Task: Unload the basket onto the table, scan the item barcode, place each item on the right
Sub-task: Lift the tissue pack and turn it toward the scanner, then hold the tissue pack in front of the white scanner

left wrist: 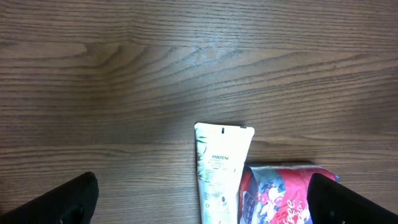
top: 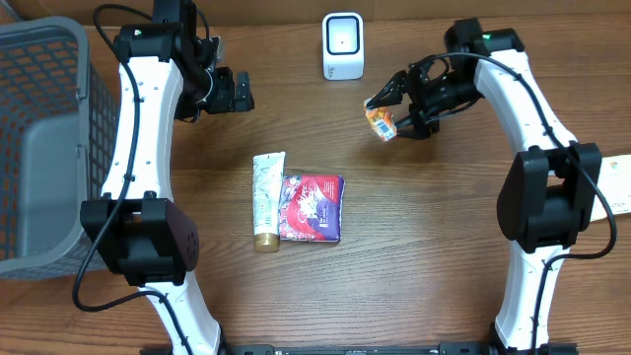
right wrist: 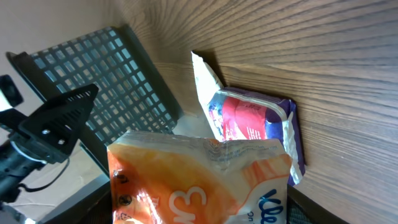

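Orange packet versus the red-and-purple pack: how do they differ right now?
The orange packet is held up in the right gripper near the white scanner; the red-and-purple pack lies flat on the table, beside the Pantene tube. The orange packet looks smaller than the red-and-purple pack. Both are soft printed wrappers.

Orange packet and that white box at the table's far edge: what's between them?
Only bare table lies between the orange packet and the white box, as the overhead view shows.
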`<state>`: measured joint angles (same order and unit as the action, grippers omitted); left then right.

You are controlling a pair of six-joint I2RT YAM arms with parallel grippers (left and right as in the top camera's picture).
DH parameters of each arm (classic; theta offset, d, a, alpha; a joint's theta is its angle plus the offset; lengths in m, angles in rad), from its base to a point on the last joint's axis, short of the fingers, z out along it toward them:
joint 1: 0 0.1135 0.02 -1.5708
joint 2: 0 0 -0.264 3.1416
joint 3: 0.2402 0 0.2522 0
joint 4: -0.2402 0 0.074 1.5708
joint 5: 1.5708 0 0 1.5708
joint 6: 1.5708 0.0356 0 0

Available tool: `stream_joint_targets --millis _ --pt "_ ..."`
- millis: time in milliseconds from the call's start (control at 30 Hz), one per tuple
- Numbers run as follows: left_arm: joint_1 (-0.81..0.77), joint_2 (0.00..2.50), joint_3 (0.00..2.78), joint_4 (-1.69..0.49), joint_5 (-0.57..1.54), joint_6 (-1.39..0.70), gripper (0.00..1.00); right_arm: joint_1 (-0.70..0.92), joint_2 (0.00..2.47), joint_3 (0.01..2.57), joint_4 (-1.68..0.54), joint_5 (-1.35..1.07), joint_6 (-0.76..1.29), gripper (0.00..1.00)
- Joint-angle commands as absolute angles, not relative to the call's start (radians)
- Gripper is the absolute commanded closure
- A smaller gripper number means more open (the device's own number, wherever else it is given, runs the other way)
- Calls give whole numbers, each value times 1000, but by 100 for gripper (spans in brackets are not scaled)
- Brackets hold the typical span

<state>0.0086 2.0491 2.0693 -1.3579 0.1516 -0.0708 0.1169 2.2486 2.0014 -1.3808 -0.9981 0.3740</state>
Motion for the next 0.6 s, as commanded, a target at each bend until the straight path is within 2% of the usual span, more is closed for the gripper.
stream_joint_targets --millis 0,200,367,567 --pt "13 2033 2083 -1357 146 -48 0 109 2235 2023 -1391 -1036 379 30" --pt "13 2033 2083 -1357 146 -48 0 103 2235 2022 -1396 -1042 471 23" --pt "13 2033 2083 -1357 146 -48 0 102 2235 2022 -1368 -1091 531 25" --pt "13 2033 2083 -1357 146 -48 0 102 2235 2022 -1360 -1094 544 33"
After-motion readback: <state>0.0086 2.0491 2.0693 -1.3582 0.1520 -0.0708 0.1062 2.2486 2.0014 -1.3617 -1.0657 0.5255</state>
